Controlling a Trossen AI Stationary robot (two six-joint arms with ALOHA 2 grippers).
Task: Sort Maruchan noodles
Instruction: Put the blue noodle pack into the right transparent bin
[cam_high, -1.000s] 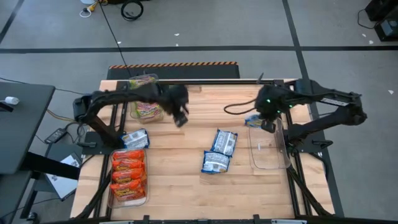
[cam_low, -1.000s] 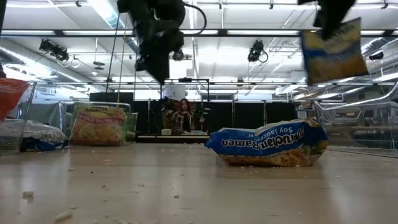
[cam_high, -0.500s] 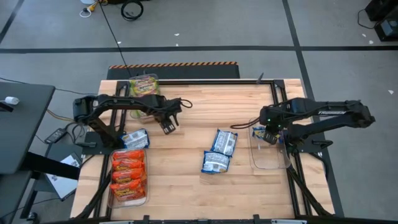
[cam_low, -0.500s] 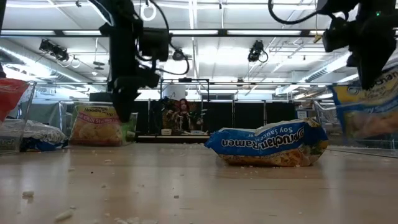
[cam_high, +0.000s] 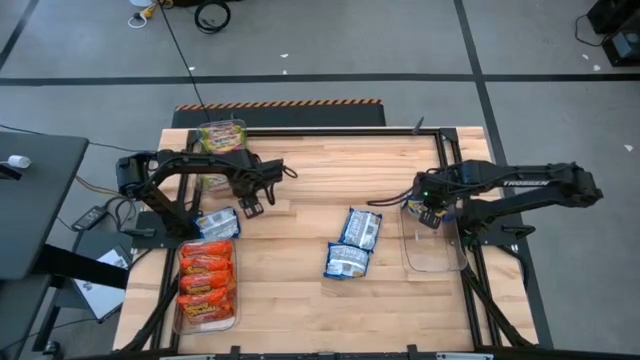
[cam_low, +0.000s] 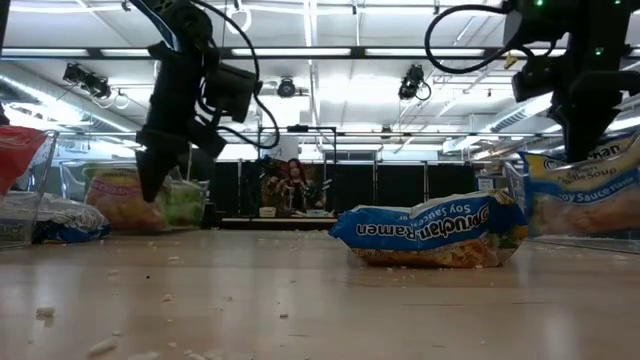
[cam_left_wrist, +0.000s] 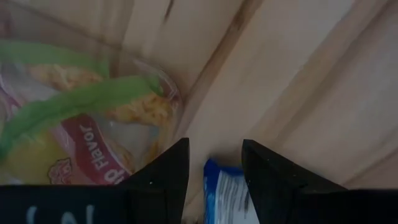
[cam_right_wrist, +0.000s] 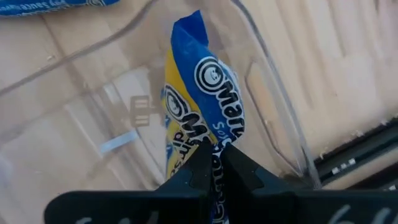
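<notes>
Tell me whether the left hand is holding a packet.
No: the left hand stands open with the end of a packet lying below showing between its fingers.

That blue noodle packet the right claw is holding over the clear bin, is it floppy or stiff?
Probably part stiff: the blue noodle packet hangs upright from the right gripper without drooping. Its wrapper looks thin and crinkly, likely slippery. Crumbs on the table suggest the noodles break easily.

I see table (cam_high: 300, 290): pale wood planks, matt, crumb-dusted | right bin (cam_right_wrist: 93, 112): clear glossy plastic | blue-white packet (cam_right_wrist: 205, 99): crinkled glossy film | right gripper (cam_right_wrist: 214, 163): matt black fingers
</notes>
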